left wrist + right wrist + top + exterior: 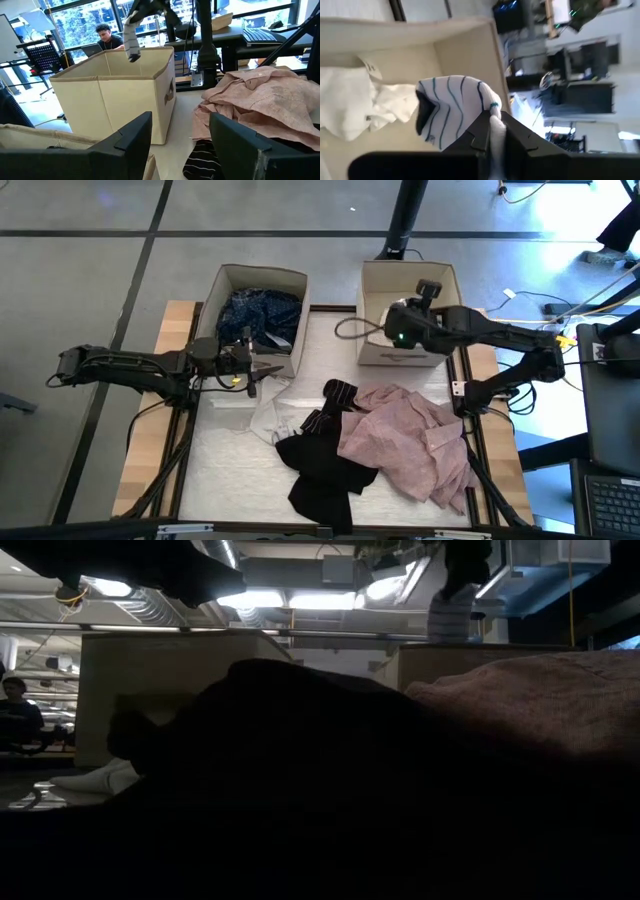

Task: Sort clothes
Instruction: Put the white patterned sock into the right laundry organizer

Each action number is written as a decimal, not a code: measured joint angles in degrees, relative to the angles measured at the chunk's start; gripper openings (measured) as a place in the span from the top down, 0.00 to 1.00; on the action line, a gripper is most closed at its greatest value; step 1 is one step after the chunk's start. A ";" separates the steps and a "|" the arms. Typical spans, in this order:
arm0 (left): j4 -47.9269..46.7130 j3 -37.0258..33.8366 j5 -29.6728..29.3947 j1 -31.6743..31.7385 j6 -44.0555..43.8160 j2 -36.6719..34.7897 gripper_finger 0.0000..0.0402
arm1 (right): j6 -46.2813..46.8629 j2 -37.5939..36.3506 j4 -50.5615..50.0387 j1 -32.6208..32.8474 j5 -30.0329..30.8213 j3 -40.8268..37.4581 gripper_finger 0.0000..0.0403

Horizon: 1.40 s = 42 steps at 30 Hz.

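High view: we judge sorting partway. Right claw (403, 332) grips a striped white sock (451, 111) over the right beige box (372, 280); left claw (250, 370) open; pink shirt (410, 438) remains beside that box.

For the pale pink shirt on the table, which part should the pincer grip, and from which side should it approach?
Grip a raised fold near the middle of the pale pink shirt, coming straight down from above. It lies crumpled in a loose heap, so its ridges stand up, while its left edge overlaps the black garment.

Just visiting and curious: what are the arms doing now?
Right gripper shut on striped sock, over right box. Left gripper open, by left box. Nothing blocking.
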 joint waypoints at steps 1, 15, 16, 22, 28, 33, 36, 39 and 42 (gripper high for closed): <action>-0.02 0.00 0.00 0.00 -0.02 -0.02 0.53 | -0.02 0.15 -0.02 -1.24 -1.02 0.00 0.92; -0.02 0.00 0.00 0.00 -0.32 -0.02 0.53 | -4.57 0.31 0.34 -8.23 -14.63 -0.02 0.71; -0.02 0.00 0.00 0.00 -0.56 -0.02 0.53 | -4.57 0.31 0.36 -8.23 -15.76 -0.02 0.67; -0.02 0.00 0.00 0.00 -0.66 -0.02 0.53 | -4.59 0.31 1.85 -8.17 -24.72 -0.04 0.48; -0.02 0.00 0.00 0.02 -0.68 -0.02 0.53 | -6.76 1.18 8.78 -4.33 -31.16 -0.07 0.40; -0.02 0.00 0.00 0.01 -0.68 -0.02 0.53 | -11.22 4.55 17.84 2.32 -32.45 -0.09 0.40; -0.07 0.00 0.00 0.02 -0.70 -0.02 0.53 | -13.43 7.89 23.28 5.95 -32.53 -0.09 0.40; -0.04 0.00 0.00 0.00 -0.70 -0.02 0.53 | -16.04 11.97 27.79 8.78 -33.13 -0.09 0.40; -0.02 0.00 0.00 0.01 -0.70 -0.01 0.53 | -19.04 16.44 32.08 10.81 -33.41 -0.09 0.40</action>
